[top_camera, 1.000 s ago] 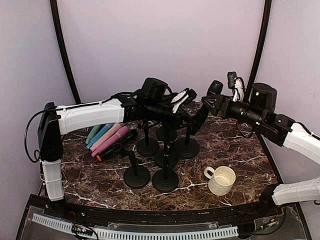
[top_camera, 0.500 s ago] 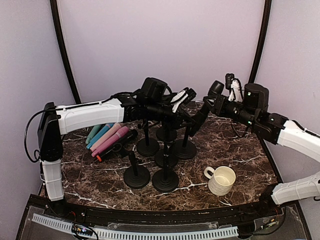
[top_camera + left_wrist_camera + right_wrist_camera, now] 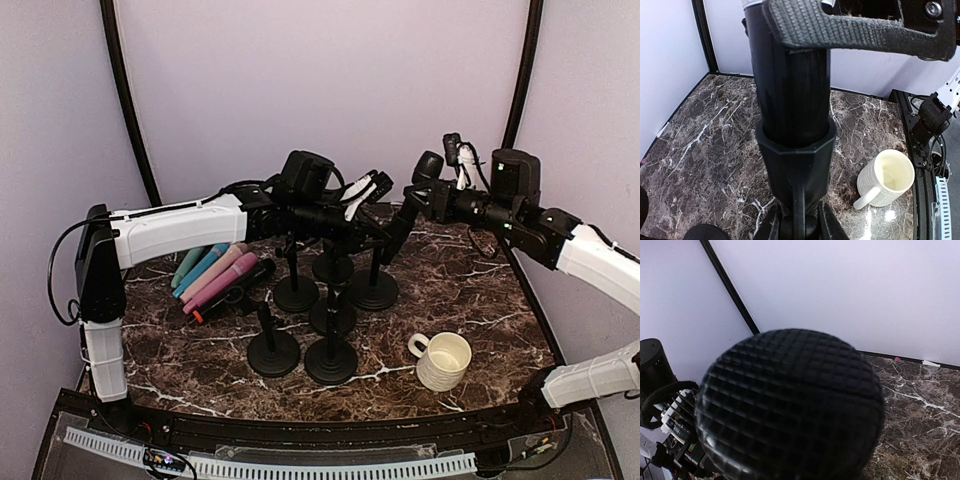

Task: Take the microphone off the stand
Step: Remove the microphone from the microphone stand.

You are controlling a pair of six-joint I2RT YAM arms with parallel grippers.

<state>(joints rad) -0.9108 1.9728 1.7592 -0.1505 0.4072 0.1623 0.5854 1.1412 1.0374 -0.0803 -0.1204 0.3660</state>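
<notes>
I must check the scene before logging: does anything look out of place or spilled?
Nothing looks spilled or broken. Only the black microphone leans steeply in its stand; the white mug stands upright.

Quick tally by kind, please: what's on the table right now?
Mic stands: 6
Microphones lying at left: 5
Microphone in a stand: 1
Mug: 1
Total: 13

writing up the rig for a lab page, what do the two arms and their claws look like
Both the left arm and right arm have white shell links with black joints and black wrist housings. A black cable loops beside the left arm's base. The left claw's finger pad is black with a woven, ribbed texture.
</notes>
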